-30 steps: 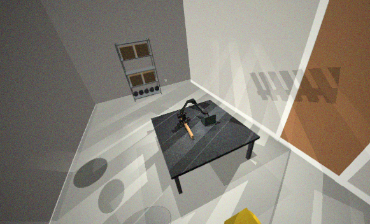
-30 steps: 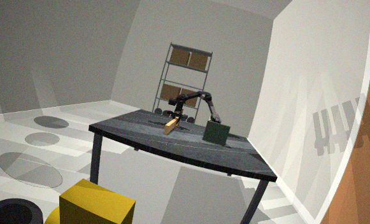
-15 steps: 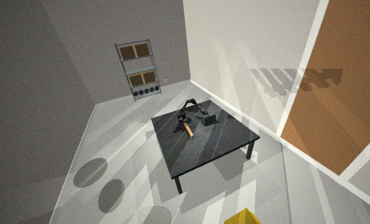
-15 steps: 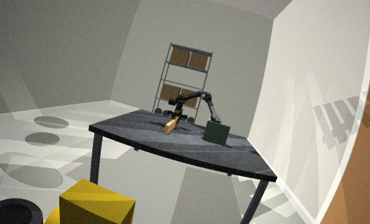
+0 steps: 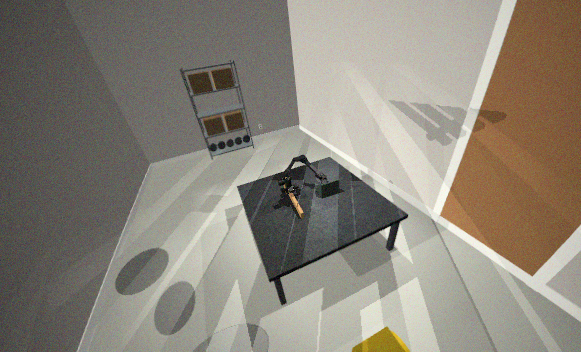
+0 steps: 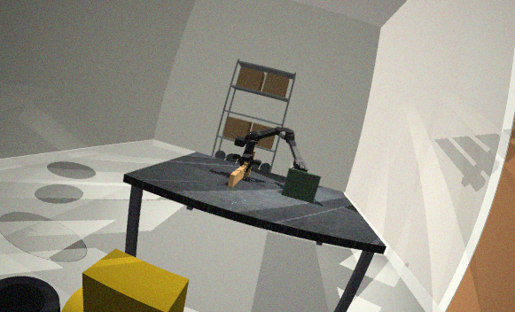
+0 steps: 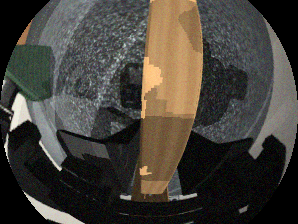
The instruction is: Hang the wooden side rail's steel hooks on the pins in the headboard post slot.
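Jaws [image 5: 290, 191] [image 6: 247, 165] partly open, clamped on long flat wood-grained rail [image 5: 295, 204] [image 6: 238, 175] [image 7: 172, 65] above speckled dark desk [image 5: 328, 225] [image 6: 246, 199] [image 7: 100, 60].

Table [image 5: 338, 227] [image 6: 229, 205] [image 7: 100, 65]: black four-sided top, straight edges, dark legs [image 5: 392, 237] [image 6: 133, 222]. Surface reads speckled grey up close, pale light bands and thin streaks across it. Dark green block [image 5: 328, 188] [image 6: 301, 185] [image 7: 32, 70] stands upright on it, in front of the arm's foot, which it partly hides. Wooden rail [image 5: 296, 204] [image 6: 237, 176] [image 7: 172, 65] is low at the table, well apart from the block; can't tell if it touches. Arm shadow falls around the rail.
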Tool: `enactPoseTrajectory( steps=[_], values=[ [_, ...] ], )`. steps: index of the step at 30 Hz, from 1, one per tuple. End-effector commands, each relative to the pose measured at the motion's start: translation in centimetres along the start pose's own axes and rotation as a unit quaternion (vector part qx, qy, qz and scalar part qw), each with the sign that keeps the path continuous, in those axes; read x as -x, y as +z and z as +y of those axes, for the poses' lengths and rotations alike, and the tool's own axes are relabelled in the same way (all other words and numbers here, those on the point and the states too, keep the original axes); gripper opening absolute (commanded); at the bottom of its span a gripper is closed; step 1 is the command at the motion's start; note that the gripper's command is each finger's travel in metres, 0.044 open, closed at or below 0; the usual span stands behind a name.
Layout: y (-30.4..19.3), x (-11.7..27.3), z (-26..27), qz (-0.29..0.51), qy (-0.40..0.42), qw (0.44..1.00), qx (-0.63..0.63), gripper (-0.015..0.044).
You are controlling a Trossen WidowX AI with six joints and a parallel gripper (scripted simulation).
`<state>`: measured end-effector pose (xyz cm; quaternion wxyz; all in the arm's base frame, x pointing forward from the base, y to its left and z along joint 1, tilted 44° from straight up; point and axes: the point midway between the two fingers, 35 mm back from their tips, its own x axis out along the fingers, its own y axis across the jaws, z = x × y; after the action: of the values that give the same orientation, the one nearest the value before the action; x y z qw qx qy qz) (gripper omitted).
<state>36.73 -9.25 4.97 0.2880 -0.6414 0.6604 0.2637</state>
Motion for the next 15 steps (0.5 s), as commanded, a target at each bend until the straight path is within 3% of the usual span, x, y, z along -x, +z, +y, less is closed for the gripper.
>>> enactPoseTrajectory(
  steps=[1,15],
  values=[
    [-0.18,0.32,-0.13,0.002,-0.005,1.000,0.000,0.0000],
    [-0.34,0.20,-0.09,0.002,-0.005,1.000,0.000,0.0000]
  ],
)
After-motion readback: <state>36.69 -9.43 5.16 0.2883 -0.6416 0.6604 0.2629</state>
